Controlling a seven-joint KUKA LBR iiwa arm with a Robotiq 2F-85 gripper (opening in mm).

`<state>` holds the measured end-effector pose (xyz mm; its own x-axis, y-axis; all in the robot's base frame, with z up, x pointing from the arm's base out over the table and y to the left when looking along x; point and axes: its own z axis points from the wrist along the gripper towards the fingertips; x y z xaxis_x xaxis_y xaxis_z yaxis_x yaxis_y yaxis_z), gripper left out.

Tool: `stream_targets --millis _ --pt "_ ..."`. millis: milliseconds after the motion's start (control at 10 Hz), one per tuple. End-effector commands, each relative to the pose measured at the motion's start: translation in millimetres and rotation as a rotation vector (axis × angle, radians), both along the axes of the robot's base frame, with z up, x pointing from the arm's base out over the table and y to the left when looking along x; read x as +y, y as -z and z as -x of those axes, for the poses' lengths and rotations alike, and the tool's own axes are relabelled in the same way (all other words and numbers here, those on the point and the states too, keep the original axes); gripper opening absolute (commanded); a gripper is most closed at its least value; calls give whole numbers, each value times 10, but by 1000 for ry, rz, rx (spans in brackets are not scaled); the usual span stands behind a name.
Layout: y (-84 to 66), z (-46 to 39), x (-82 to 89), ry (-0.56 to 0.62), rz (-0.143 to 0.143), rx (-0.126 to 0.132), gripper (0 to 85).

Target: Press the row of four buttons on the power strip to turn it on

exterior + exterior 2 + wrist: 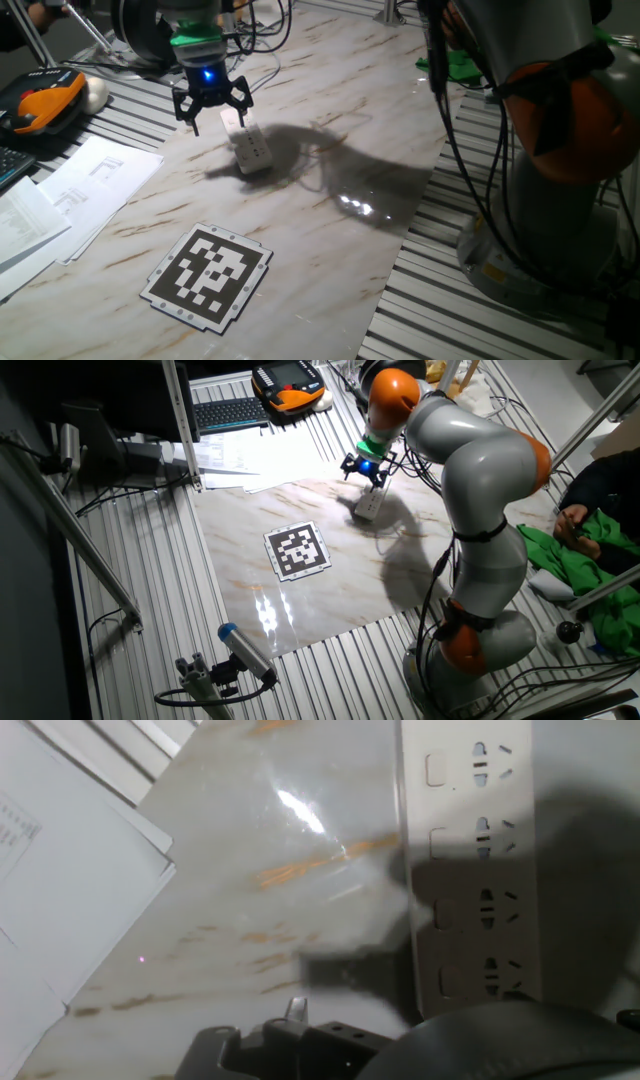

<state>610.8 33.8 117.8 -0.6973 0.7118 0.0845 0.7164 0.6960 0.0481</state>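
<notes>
White plastic power strip (250, 147) lying flat on marble-patterned table (330, 110), toward far edge, just inward of paper sheets (70, 190) overlapping the left edge. Row of four buttons (437, 875) visible in hand view, running along strip's side nearest the papers, each beside a socket pair. Gripper (211, 110) poised above strip's near end, fingers (193, 117) spread apart with a plain gap, clamped on nothing.

Risks noted:
- Buttons small, white on white, barely raised; easy to land a fingertip on the body or a socket hole instead, leaving a switch unpressed.
- Strip loose on smooth, glossy surface; off-centre or angled push likely to slide or tip it rather than depress a button.
- Hand view shows gripper offset toward strip's edge; descent without correction apt to strike table beside the strip.
- Heavy shadow over lower two buttons, hampering alignment.
- Printed marker (210, 275) near front edge, well apart; no interference expected.
</notes>
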Motion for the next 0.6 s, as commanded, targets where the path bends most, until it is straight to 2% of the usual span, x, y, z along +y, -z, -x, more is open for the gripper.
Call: stream_targets --millis 0,100,300,500 --pt "0 1 7 -54 6 -19 850" --pt "0 1 7 -59 -39 -11 850" --pt "0 1 7 -56 -35 0 850" --pt "0 1 7 -51 -25 1 850"
